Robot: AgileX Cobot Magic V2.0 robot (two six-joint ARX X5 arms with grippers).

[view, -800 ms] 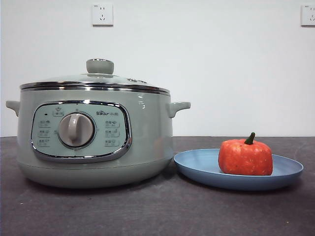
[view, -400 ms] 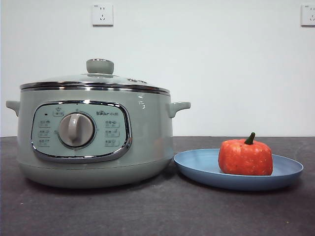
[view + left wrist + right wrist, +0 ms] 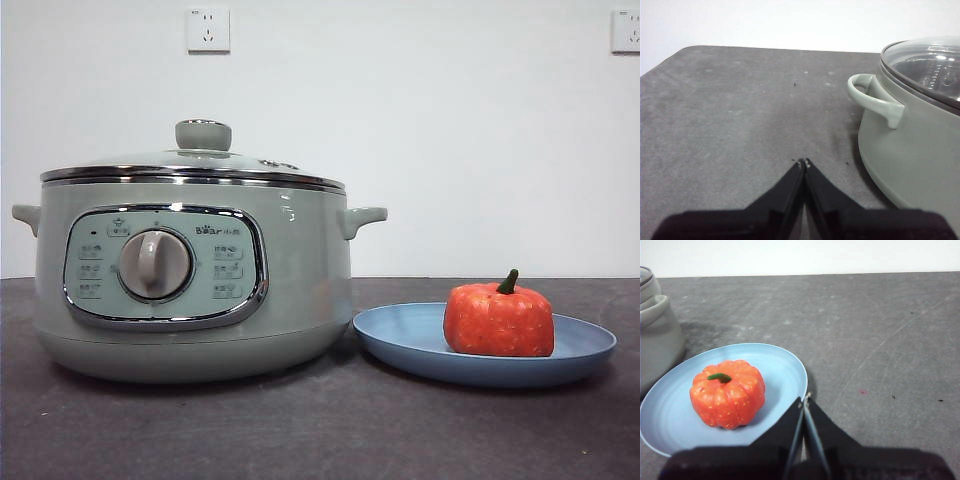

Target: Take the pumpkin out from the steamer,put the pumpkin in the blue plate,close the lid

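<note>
Nothing moved since before: both hands, left hand [image 3: 803,162] and right hand [image 3: 805,399], pinched together, empty, low over table [image 3: 320,430].

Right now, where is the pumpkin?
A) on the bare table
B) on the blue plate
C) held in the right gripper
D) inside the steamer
B: the pumpkin sits upright on the blue plate beside the steamer, whose lid is on.

bright even indoor light, white wall pretty washed out, soft shadows under the steamer [image 3: 190,290] and blue plate [image 3: 400,345], small glare on chrome rim, wrist views slightly soft
</note>
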